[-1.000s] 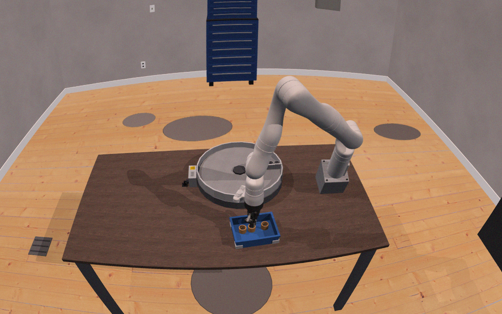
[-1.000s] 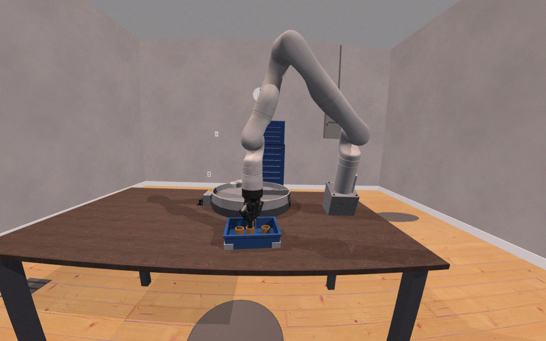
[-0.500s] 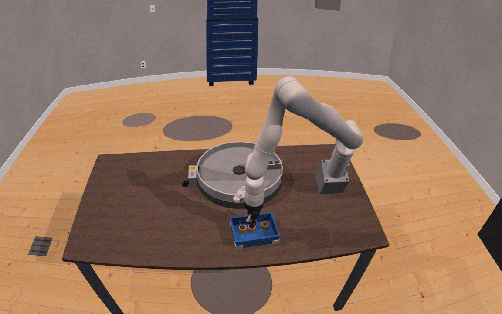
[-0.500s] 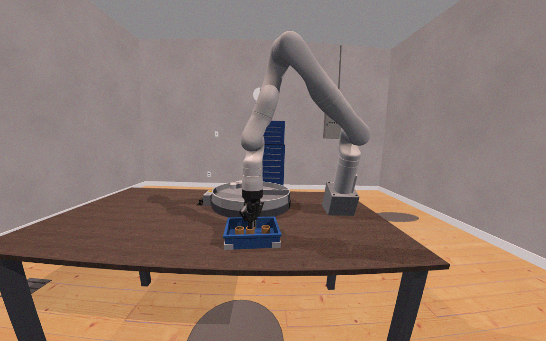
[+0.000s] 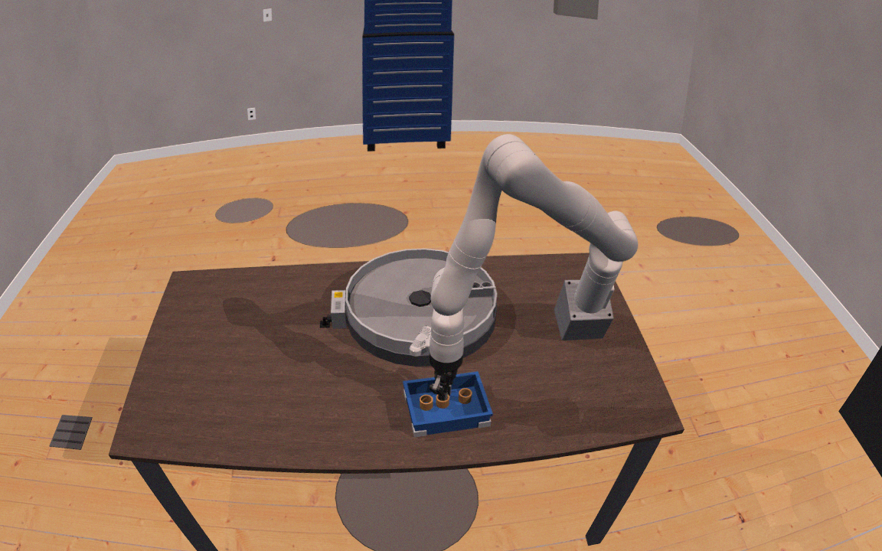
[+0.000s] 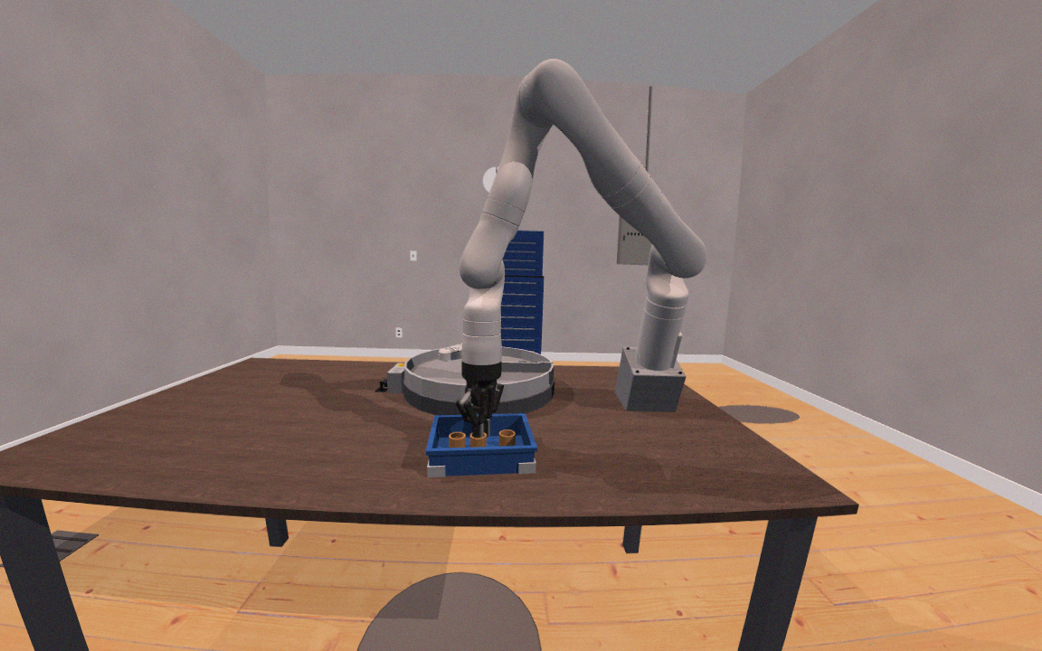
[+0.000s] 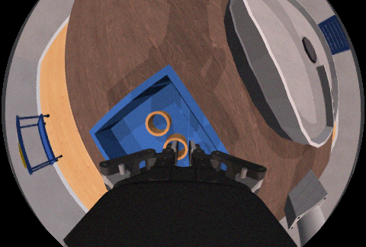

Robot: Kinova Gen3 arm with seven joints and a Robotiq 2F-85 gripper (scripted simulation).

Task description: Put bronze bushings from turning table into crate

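1. Black two-finger gripper point(image 5: 441, 392) point(image 6: 478, 427) point(image 7: 183, 151) pointed straight down inside the crate, on the end of the white seven-joint arm point(image 5: 533, 181). Fingers parted only a little and gripping nothing.
2. Seen in the wrist view straddling the near wall of the middle bronze ring-shaped bushing point(image 5: 442, 404) point(image 6: 478, 442) point(image 7: 177, 136). Actual contact with that wall not discernible.
3. Middle bushing upright on the floor of the blue rectangular plastic crate point(image 5: 454, 419) point(image 6: 480, 461) point(image 7: 127, 115).
4. Clock face laid on the top view, 12 toward the far wall: second bronze bushing point(image 5: 424, 404) point(image 6: 457, 442) point(image 7: 149, 122) just beside the middle one at 9 o'clock. Third bronze bushing point(image 5: 465, 398) point(image 6: 506, 441) at 3 o'clock, slightly farther off. All three upright, in a row along the crate's far half.
5. Crate resting on the dark brown wooden table point(image 5: 238, 383) point(image 6: 184, 437), near its front edge.
6. Round grey rimmed turning table point(image 5: 362, 321) point(image 6: 428, 388) point(image 7: 244, 59) at 12 o'clock of the crate, near but not touching.
7. Two small grey steel bushings point(image 5: 481, 282) noted against the turning table's rim, at roughly 3 o'clock from its dark hub point(image 5: 420, 296). No bronze piece visible on the disc; part of it hidden by the arm.
8. Grey block pedestal point(image 5: 571, 328) point(image 6: 629, 396) carrying the arm at 2 o'clock of the crate, well apart.
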